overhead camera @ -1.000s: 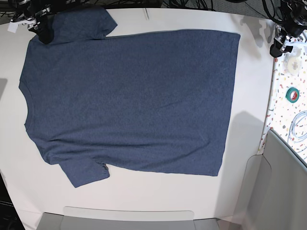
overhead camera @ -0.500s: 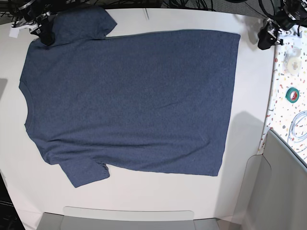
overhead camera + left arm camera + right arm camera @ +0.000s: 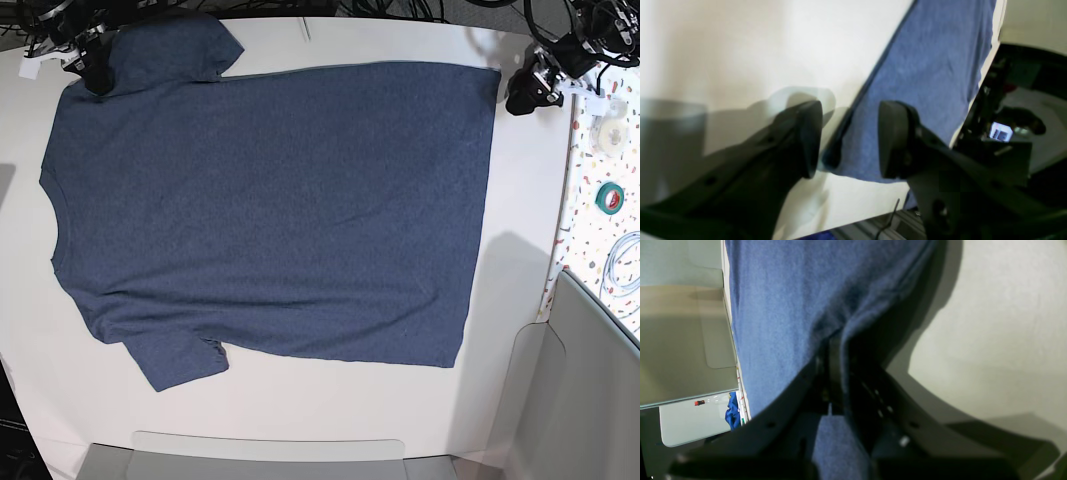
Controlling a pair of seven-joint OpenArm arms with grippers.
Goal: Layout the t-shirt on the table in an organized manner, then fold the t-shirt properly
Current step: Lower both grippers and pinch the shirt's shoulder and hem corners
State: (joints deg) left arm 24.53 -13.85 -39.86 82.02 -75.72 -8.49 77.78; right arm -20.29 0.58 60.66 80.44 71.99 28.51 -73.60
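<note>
The dark blue t-shirt (image 3: 270, 210) lies spread flat on the white table (image 3: 300, 400), collar to the left, hem to the right, both short sleeves out. My right gripper (image 3: 93, 70) is at the top left, shut on the cloth by the upper sleeve; in the right wrist view the t-shirt (image 3: 780, 306) bunches into the closed gripper (image 3: 836, 353). My left gripper (image 3: 522, 92) hovers open just right of the hem's upper corner. In the left wrist view that corner of the t-shirt (image 3: 933, 66) reaches between the spread fingers of the gripper (image 3: 850, 143), which hold nothing.
A speckled strip runs down the right edge with a green tape roll (image 3: 610, 197), a white roll (image 3: 608, 133) and a coiled cable (image 3: 625, 265). A grey panel (image 3: 590, 400) stands at the lower right. Cables hang behind the table's far edge.
My left gripper has moved left from the table's right edge to the hem's upper corner, staying open. The right gripper has closed on the cloth near the upper sleeve.
</note>
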